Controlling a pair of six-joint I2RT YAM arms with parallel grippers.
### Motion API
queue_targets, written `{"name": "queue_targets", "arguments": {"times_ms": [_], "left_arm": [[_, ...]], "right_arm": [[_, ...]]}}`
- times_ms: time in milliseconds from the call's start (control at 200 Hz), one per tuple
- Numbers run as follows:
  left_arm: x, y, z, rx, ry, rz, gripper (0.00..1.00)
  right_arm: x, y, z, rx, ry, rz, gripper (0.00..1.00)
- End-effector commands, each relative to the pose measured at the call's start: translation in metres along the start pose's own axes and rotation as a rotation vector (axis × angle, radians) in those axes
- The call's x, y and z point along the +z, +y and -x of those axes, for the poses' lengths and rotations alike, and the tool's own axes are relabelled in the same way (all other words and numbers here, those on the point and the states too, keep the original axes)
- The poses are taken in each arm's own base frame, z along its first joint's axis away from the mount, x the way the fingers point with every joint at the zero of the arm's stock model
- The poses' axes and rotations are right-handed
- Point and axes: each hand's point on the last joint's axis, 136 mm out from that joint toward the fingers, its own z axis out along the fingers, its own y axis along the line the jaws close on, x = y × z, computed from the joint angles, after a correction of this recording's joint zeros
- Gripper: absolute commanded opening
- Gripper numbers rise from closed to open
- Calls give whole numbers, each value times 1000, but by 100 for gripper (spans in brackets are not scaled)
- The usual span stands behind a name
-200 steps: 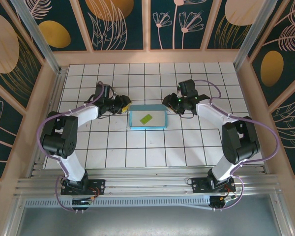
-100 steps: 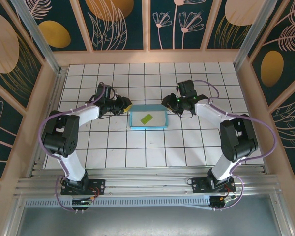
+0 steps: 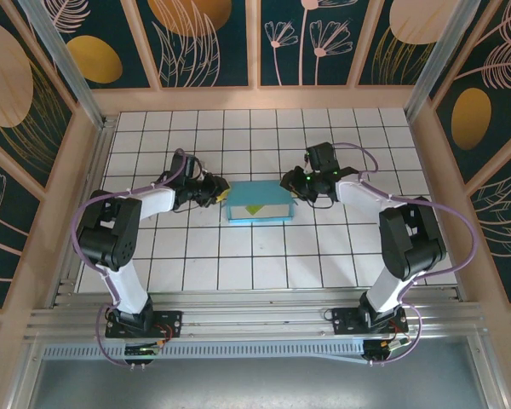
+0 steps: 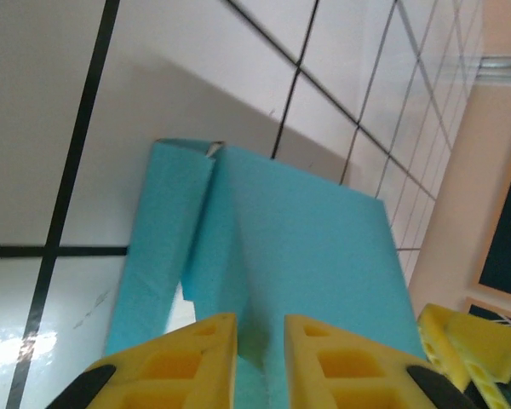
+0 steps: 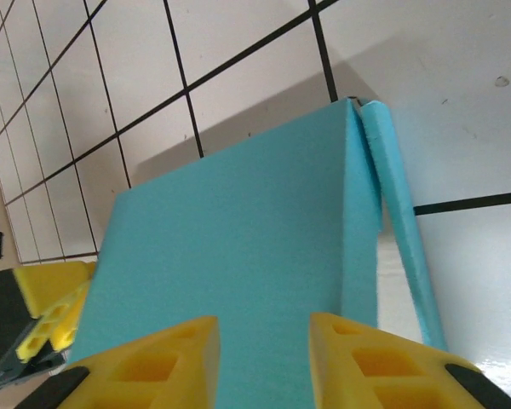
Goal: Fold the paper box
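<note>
The paper box (image 3: 255, 203) is likely handling light and floppy: grip flap edges. The right fingers (image 5: 153, 362) are straddling it parted; the left fingers (image 4: 187, 358), likewise

Left tool (image 4: 261, 328) straddles paper box (image 4: 324, 256) (teal card).

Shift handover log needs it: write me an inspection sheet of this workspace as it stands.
Surface: white tiled table with dark grid lines.
Job's things: paper box, teal, mid-table between the two arms, flaps partly folded in, not yet flat.
Clutter: small yellow-green scrap showing at the box's near side.
Grippers: left gripper at the box's left end, right gripper at its right end; both with jaws apart, teal card seen between the yellow fingers.
Cables: purple cables loop along both arms, away from the box.
Surroundings: wood-framed walls with leaf prints; metal rail at the near edge.
</note>
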Motion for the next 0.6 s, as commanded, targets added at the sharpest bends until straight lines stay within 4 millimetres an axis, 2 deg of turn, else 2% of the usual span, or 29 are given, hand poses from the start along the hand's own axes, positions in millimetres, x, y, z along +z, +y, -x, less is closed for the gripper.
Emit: {"name": "queue_targets", "arguments": {"times_ms": [0, 180, 285, 400, 460, 541, 596], "left_arm": [[8, 2, -14, -11, 51, -14, 21], [9, 10, -17, -12, 54, 10, 20], [7, 7, -17, -9, 54, 6, 22], [0, 0, -12, 27, 28, 27, 28], [-6, -5, -9, 45, 3, 35, 36], [-13, -8, -7, 57, -24, 43, 46], [-16, -7, -7, 58, -33, 52, 48]], "right_arm": [[8, 2, -8, -20, 19, 10, 34], [10, -4, -10, -26, 16, -17, 33], [6, 1, -7, -36, 10, -12, 34], [-12, 11, 6, -82, -47, -23, 36], [-23, 13, 13, -113, -95, -42, 39], [-37, 9, 20, -143, -146, -66, 43], [-41, 2, 21, -160, -155, -72, 45]]}}
